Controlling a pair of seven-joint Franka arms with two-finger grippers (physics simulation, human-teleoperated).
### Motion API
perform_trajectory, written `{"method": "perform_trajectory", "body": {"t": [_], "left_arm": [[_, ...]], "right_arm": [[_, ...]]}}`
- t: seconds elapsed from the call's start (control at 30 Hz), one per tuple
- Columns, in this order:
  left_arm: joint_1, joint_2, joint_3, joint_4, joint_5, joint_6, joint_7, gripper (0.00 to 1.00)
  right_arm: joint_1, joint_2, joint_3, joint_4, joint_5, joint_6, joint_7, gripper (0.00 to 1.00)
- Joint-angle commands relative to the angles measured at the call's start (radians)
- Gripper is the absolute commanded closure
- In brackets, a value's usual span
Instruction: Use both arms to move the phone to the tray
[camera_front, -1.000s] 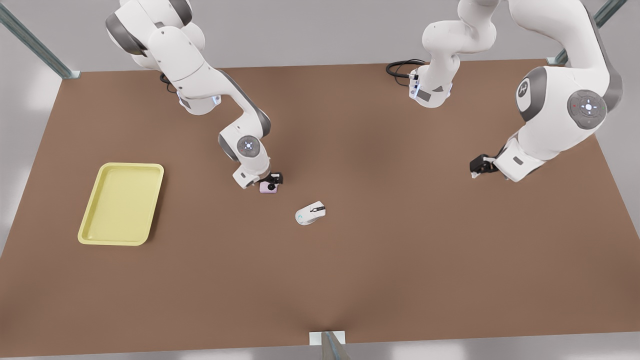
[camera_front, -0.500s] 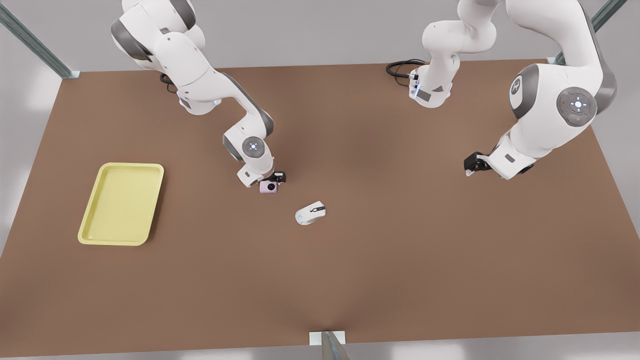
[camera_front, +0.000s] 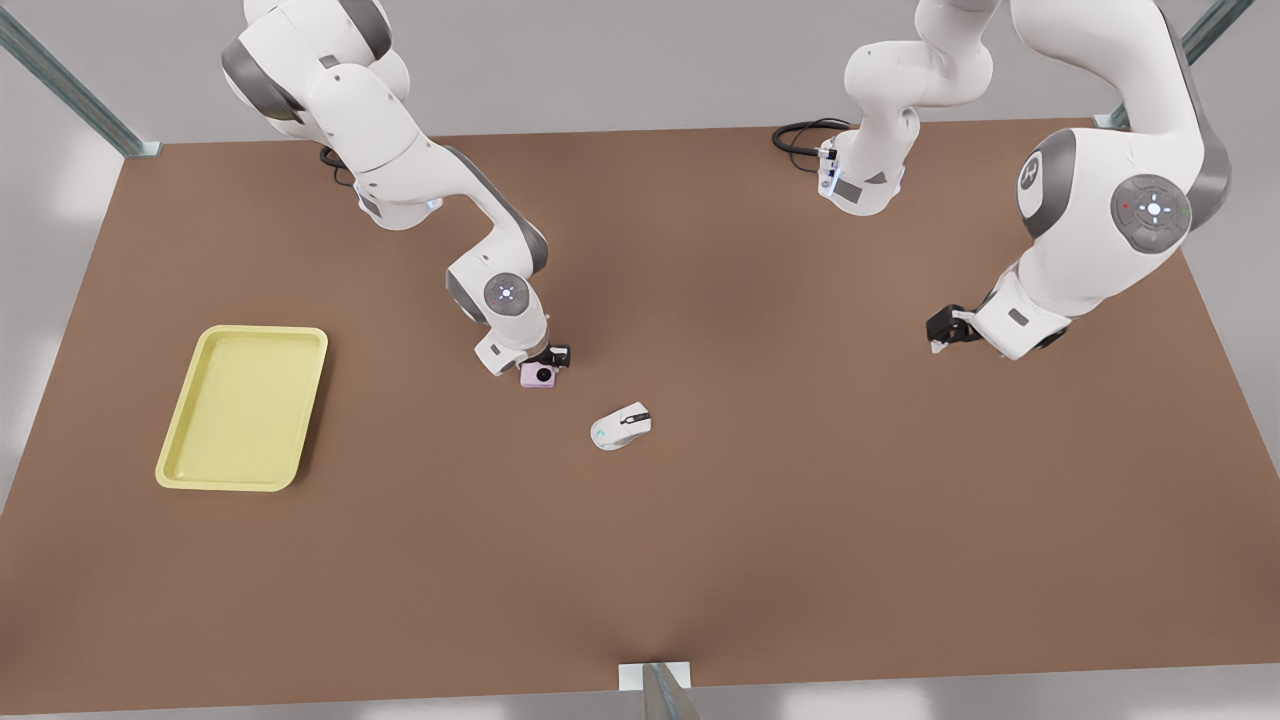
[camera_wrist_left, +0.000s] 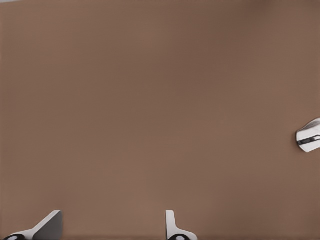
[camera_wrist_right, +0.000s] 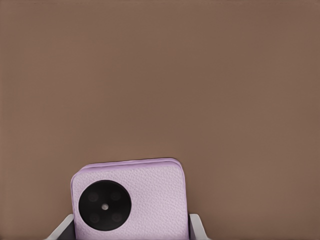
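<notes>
The pink-lilac phone (camera_front: 538, 376) lies on the brown table near the middle, its black camera circle facing up. My right gripper (camera_front: 548, 358) is down over it. In the right wrist view the phone (camera_wrist_right: 145, 195) sits between the two fingers of the right gripper (camera_wrist_right: 131, 230), which press against both its side edges. The yellow tray (camera_front: 243, 410) lies far off toward the front view's left. My left gripper (camera_front: 945, 328) hangs above the table at the front view's right. Its left gripper fingers (camera_wrist_left: 112, 230) stand open with nothing between them.
A white computer mouse (camera_front: 621, 426) lies just beside the phone toward the front view's right, and the mouse (camera_wrist_left: 309, 137) also appears in the left wrist view. A black cable (camera_front: 800, 135) coils at the table's far edge.
The right arm swung slightly and its gripper narrowed onto the phone. The left arm shifted a little toward the front view's left, then slowed.
</notes>
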Motion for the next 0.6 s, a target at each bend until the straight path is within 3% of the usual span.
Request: {"method": "perform_trajectory", "body": {"t": [0.0, 0.2, 0.37, 0.57], "left_arm": [[-0.001, 0.000, 0.001, 0.000, 0.001, -0.002, -0.006, 0.00], [-0.001, 0.002, 0.001, 0.000, 0.001, 0.001, -0.006, 0.00], [-0.001, 0.009, -0.027, 0.010, 0.002, 0.002, -0.042, 0.00], [-0.001, 0.061, -0.071, 0.073, 0.031, -0.007, -0.079, 0.00]], "right_arm": [[-0.003, -0.010, -0.002, 0.004, -0.002, -0.006, -0.015, 0.23], [-0.136, -0.129, -0.011, 0.016, -0.001, -0.091, -0.216, 0.23], [-0.467, -0.280, -0.011, 0.074, 0.009, -0.394, -0.708, 0.23], [-0.900, -0.441, -0.014, -0.102, 0.024, -0.459, -1.203, 0.23]]}}
